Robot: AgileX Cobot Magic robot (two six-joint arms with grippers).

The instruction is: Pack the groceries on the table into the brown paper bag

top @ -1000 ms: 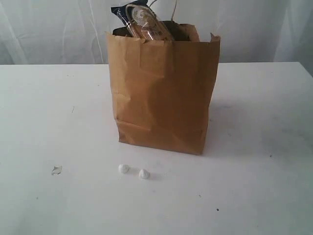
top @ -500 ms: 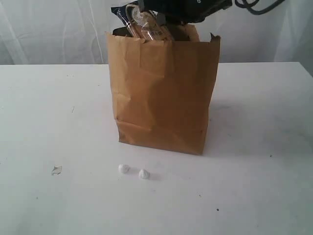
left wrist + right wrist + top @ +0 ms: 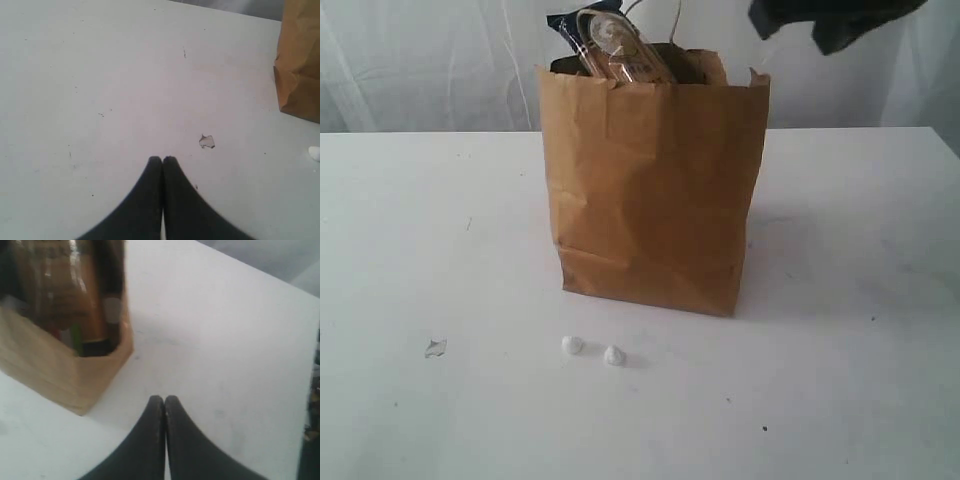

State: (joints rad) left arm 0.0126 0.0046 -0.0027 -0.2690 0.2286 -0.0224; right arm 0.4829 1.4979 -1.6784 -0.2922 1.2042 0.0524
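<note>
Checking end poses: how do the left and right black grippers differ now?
Left black gripper is over bare white tabletop near a small clear scrap; right black gripper is beside the tall brown paper bag, seeing into its open top. The exterior view catches the right one's arm above bag height; the left one is out of it. Both shut, empty.

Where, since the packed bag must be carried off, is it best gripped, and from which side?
Probably the loop handle standing above the rim of the brown paper bag, from above: its walls are wide and creased.
</note>
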